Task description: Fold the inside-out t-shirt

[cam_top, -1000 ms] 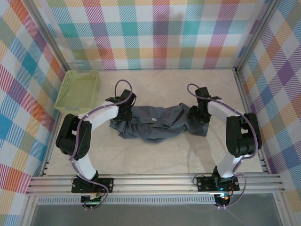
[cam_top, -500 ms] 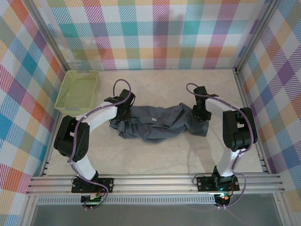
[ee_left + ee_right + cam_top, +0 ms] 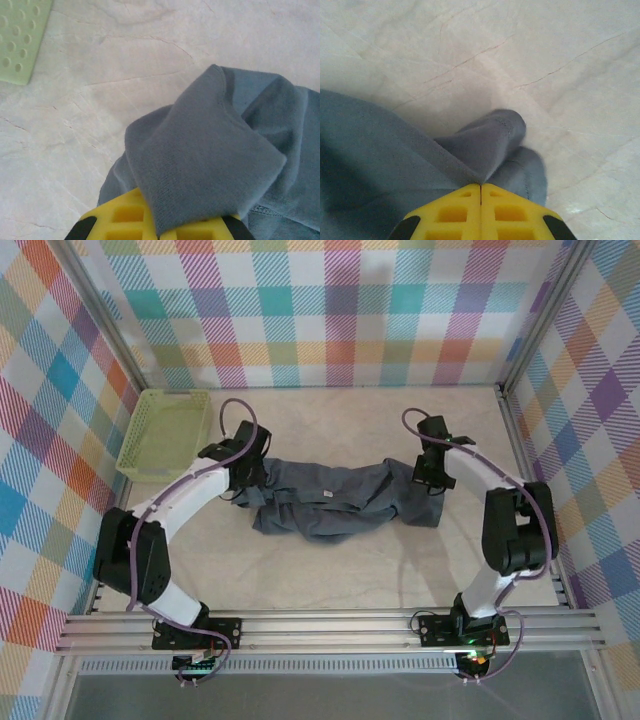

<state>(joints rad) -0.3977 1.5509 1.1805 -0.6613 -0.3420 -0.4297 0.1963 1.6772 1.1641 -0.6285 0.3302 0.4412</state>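
Observation:
The inside-out t-shirt (image 3: 335,502) is a dark slate-grey cloth lying crumpled across the middle of the table. My left gripper (image 3: 245,472) holds its left end, shut on a fold of the t-shirt (image 3: 210,165) that drapes over the yellow fingers (image 3: 125,220). At the shirt's right end my right gripper (image 3: 432,475) is pinched on a bunched edge of the t-shirt (image 3: 490,145), and its yellow fingers (image 3: 457,212) meet with cloth between the tips. Both ends look lifted a little off the table.
A lime-green mesh basket (image 3: 165,432) stands at the back left, its corner (image 3: 20,40) showing in the left wrist view. Pale marbled tabletop (image 3: 340,420) lies behind and in front of the shirt. Checked walls enclose three sides.
Both grippers closed on the shirt's ends. The left arm has moved left and back, pulling its end outward; the right one has shifted slightly back. The cloth is about as wide as before.

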